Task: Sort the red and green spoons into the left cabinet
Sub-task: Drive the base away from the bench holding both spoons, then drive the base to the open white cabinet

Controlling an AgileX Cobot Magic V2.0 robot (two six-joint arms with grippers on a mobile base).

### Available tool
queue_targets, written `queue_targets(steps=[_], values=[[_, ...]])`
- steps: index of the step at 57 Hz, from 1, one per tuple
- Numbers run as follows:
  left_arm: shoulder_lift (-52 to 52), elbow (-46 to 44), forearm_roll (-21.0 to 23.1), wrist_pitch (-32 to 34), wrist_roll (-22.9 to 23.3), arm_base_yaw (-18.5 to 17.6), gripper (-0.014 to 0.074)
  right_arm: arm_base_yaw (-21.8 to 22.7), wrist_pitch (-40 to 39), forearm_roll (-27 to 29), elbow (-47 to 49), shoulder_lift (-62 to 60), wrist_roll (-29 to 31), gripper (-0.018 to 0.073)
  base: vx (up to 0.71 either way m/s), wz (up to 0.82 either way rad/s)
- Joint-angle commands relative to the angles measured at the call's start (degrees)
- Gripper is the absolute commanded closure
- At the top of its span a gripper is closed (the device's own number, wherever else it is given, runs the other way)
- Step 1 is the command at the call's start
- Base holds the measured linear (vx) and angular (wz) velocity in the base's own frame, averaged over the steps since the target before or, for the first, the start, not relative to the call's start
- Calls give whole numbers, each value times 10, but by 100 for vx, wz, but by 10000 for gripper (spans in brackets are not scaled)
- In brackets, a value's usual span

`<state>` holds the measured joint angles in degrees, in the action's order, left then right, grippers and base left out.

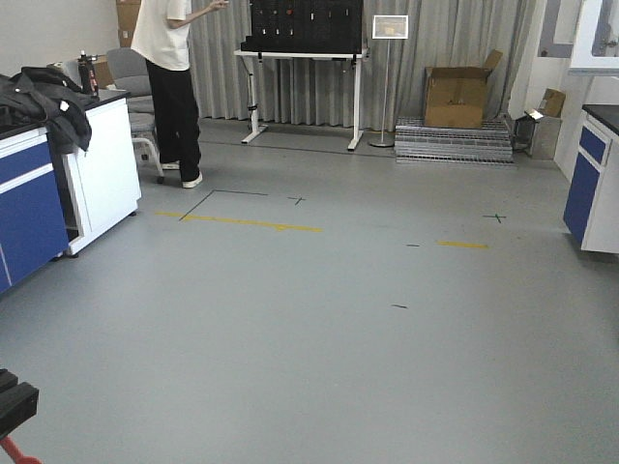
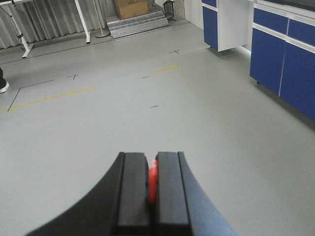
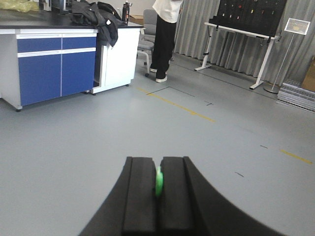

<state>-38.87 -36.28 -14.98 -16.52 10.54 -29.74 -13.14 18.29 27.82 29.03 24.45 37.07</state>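
Note:
The red spoon (image 2: 152,181) shows as a thin red sliver pinched between the black pads of my left gripper (image 2: 151,157), which is shut on it above the bare grey floor. Between the pads of my right gripper (image 3: 157,161), also shut, sits the green spoon (image 3: 158,181), seen edge-on. In the wrist views only these slivers show; the rest of each spoon is hidden there by the fingers. In the front view a black arm part (image 1: 14,401) with a red bit below it shows at the bottom left corner. The left cabinet is in view.
Blue-and-white lab counters stand at the left (image 1: 39,193) and right (image 1: 592,179). A person (image 1: 174,87) stands by a grey chair (image 1: 131,77). Farther back are a black pegboard table (image 1: 305,39), a sign stand (image 1: 387,87) and a cardboard box (image 1: 456,95). Yellow tape (image 1: 242,222) marks the floor.

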Motion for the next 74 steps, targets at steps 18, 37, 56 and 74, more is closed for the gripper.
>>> queue_targets(steps=[18,37,56,74], values=[[0,-17,-2,46,1,-5,603,1,-40,6,16,4,2,564,51,-7],[0,-17,-2,46,1,-5,603,1,-40,6,16,4,2,563,55,-10],[0,-17,-2,46,1,-5,603,1,-40,6,16,4,2,563,58,-5],[0,-17,-2,46,1,-5,603,1,-40,6,16,4,2,562,61,-4]])
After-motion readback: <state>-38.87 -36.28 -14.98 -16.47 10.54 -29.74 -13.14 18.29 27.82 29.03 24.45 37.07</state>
